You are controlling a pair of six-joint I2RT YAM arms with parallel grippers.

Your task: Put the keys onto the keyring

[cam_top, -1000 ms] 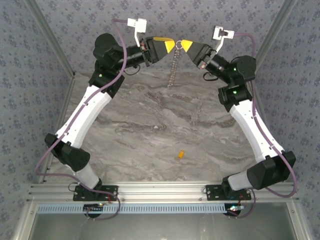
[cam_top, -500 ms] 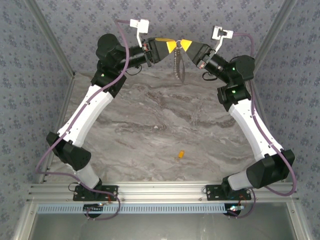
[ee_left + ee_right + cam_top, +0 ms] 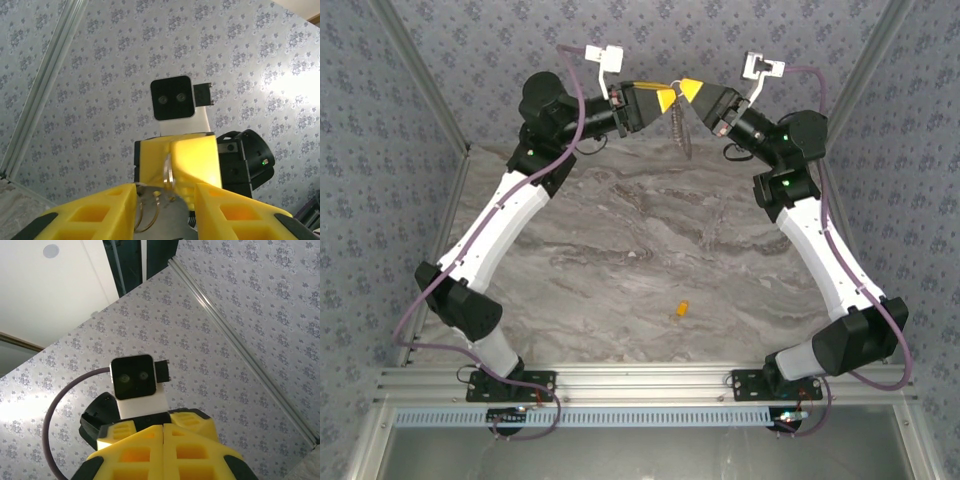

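Both arms are raised at the back of the table, tips meeting. My right gripper (image 3: 686, 89) (image 3: 163, 429) is shut, and the left wrist view shows its yellow fingers (image 3: 192, 160) pinching a metal ring of the keyring (image 3: 169, 172). The keyring's grey chain (image 3: 682, 130) dangles below the tips. My left gripper (image 3: 667, 96) (image 3: 165, 188) is open, its fingers (image 3: 107, 207) straddling the ring and a flat metal piece (image 3: 170, 215) that touches only the left finger. A tiny yellow-orange piece (image 3: 682, 310) lies on the marble table, far in front of both grippers.
The marble table (image 3: 620, 250) is walled by patterned panels (image 3: 380, 120) at the left, back and right. An aluminium rail (image 3: 640, 382) carries the arm bases along the near edge. The right wrist camera (image 3: 172, 98) faces the left one.
The left gripper has shifted slightly right and its jaws stand wider. The hanging chain has swung right and hangs shorter under the tips. The right gripper stays shut.
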